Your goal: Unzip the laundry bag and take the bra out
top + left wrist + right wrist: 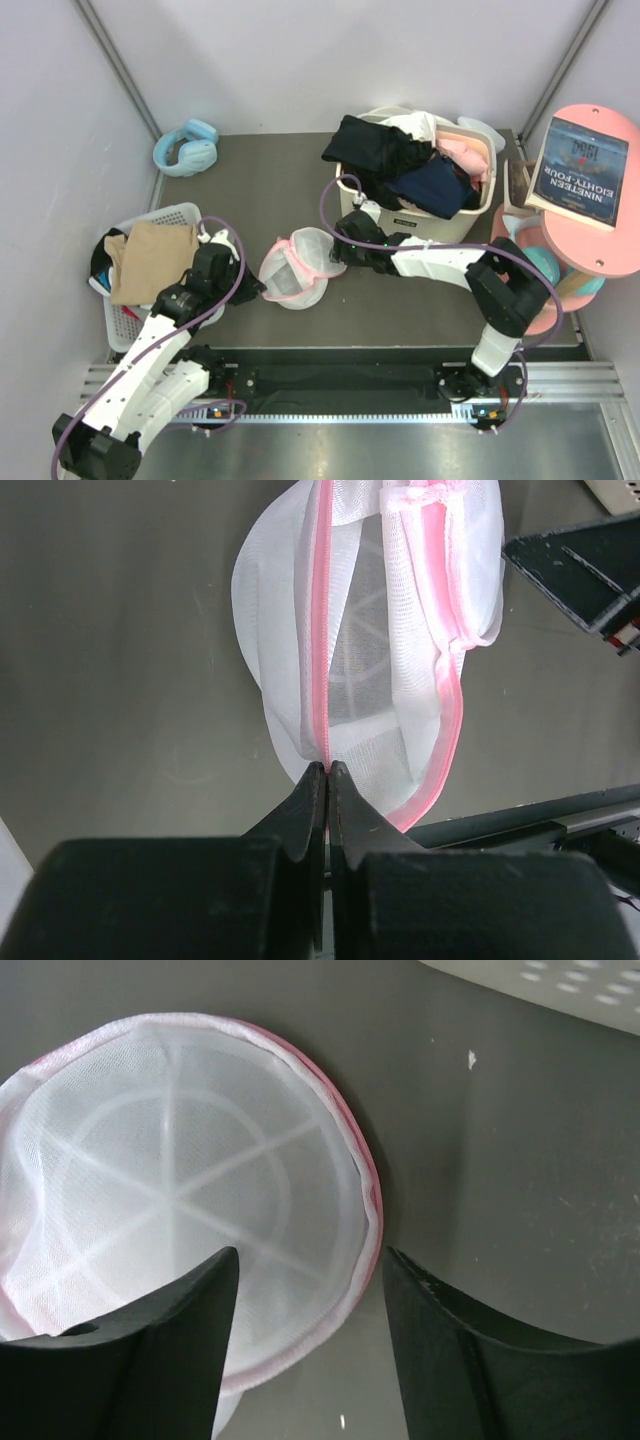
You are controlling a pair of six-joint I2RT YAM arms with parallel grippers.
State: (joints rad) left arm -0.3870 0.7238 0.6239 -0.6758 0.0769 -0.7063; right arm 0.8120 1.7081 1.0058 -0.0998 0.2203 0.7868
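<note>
The laundry bag (297, 267), white mesh with pink zipper trim, lies on the dark table between my grippers. My left gripper (250, 290) is shut on the bag's pink trim at its left edge; in the left wrist view the gripper (327, 765) pinches the trim of the bag (380, 630). My right gripper (335, 250) is open at the bag's right edge; in the right wrist view the gripper (310, 1252) straddles the rim of the bag (170, 1160). Only white mesh and ribs show inside. A black garment (372, 146) drapes over the cream basket; I cannot tell whether it is the bra.
The cream basket (440, 222) behind the right arm holds navy (436, 186) and pink clothes (462, 150). A white basket (172, 213) at left holds a tan garment (150, 258). Blue headphones (187, 148) lie at back left. A pink round stand with a book (582, 172) is at right.
</note>
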